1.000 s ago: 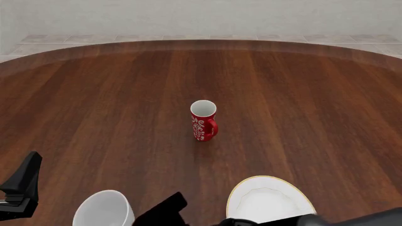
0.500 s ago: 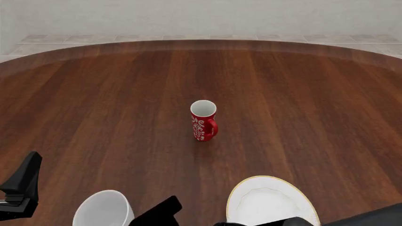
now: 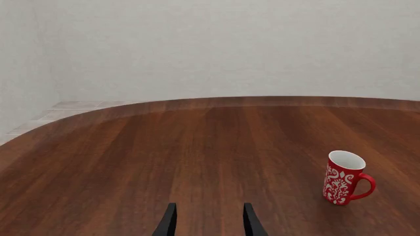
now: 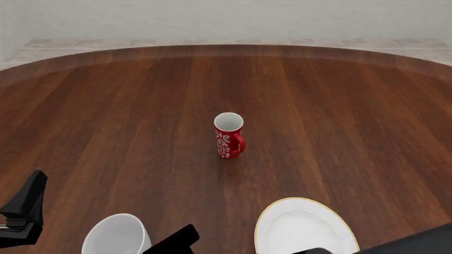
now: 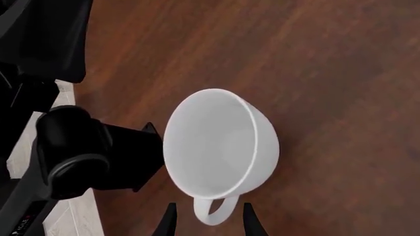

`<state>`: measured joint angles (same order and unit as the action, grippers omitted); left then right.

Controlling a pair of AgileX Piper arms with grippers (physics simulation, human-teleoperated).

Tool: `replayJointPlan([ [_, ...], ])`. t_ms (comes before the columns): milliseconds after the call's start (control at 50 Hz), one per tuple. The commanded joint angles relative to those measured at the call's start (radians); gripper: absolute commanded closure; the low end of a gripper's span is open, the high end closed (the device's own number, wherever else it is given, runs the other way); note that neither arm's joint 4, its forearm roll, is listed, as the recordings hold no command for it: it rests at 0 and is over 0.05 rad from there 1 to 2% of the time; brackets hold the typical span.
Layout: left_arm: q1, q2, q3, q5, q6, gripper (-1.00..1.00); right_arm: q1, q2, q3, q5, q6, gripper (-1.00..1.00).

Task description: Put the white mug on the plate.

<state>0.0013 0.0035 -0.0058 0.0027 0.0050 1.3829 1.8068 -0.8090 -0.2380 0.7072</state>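
The white mug (image 4: 116, 235) stands upright near the table's front edge, left of centre; in the right wrist view the white mug (image 5: 220, 142) shows its wide mouth. Its handle (image 5: 213, 212) lies between the two fingers of my right gripper (image 5: 206, 219), which is open and not closed on it. From the front only a dark part of the right gripper (image 4: 175, 242) shows, just right of the mug. The plate (image 4: 335, 222), white with a gold rim, lies to the right of the mug. My left gripper (image 3: 208, 223) is open and empty, and sits at the far left (image 4: 25, 209).
A red mug with white patterns (image 4: 229, 135) stands upright in the middle of the round wooden table (image 4: 339, 116); it also shows in the left wrist view as the red mug (image 3: 345, 177). The left arm's black body (image 5: 72, 152) sits close beside the white mug.
My right arm has drawn back toward the front edge, uncovering more of the plate. The mugs, the plate and the left arm have not moved.
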Motion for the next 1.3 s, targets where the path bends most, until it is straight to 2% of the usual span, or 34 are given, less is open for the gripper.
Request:
replayJointPlan([
  [20,0.000,0.000,0.000,0.000,0.000,-1.00,0.000,0.021,-0.006,-0.014,0.006,-1.00],
  [560,0.000,0.000,0.000,0.000,0.000,-1.00,0.001,0.044,-0.019,-0.020,0.010,-1.00],
  [580,0.000,0.000,0.000,0.000,0.000,-1.00,0.001,0.044,-0.019,-0.019,0.010,1.00],
  [900,0.000,0.000,0.000,0.000,0.000,-1.00,0.000,0.026,-0.032,0.013,-0.005,1.00],
  [1300,0.000,0.000,0.000,0.000,0.000,-1.00,-0.018,-0.109,-0.043,0.158,-0.059,1.00],
])
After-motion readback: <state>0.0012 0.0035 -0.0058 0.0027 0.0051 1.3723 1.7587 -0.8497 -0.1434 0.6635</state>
